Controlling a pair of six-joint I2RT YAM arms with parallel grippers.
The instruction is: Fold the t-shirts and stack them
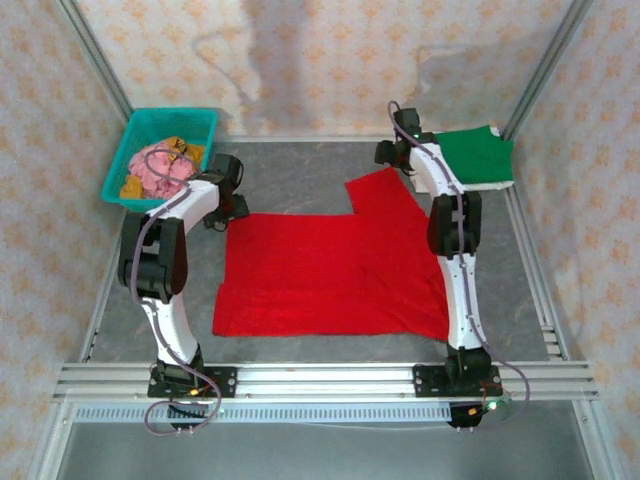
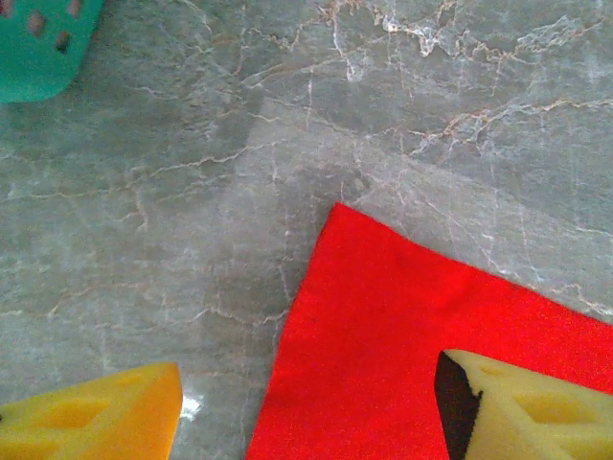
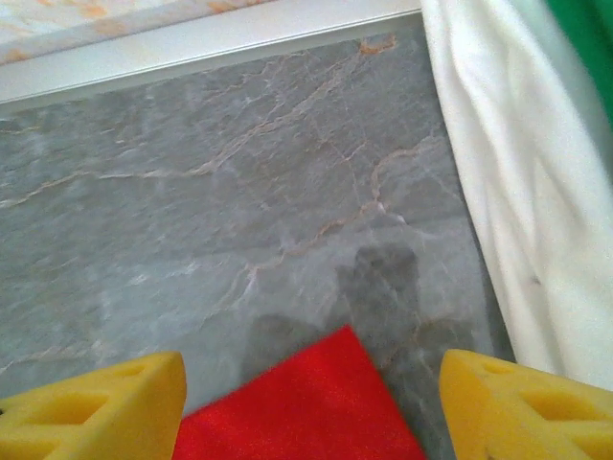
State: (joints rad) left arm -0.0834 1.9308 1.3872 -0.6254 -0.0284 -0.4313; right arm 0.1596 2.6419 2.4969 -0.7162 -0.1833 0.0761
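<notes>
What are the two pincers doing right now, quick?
Left pincer: open, holding nothing, above a corner of the red shirt.
Right pincer: open, holding nothing.

Left arm (image 1: 152, 262): anchored at the near-left base, lower link rising to a raised elbow, forearm angled forward and to the right, wrist pitched downward at its far end.

Left gripper (image 2: 311, 383): pointed down, jaws spread wide, yellow foam fingers (image 2: 105, 412) well apart and holding nothing.

Right arm (image 1: 460, 290): anchored at the near-right base, stretched long toward the far side, forearm leaning left, wrist turned downward.

Right gripper (image 3: 312, 383): pointed down, jaws spread wide, yellow fingers (image 3: 105, 402) well apart and holding nothing.
</notes>
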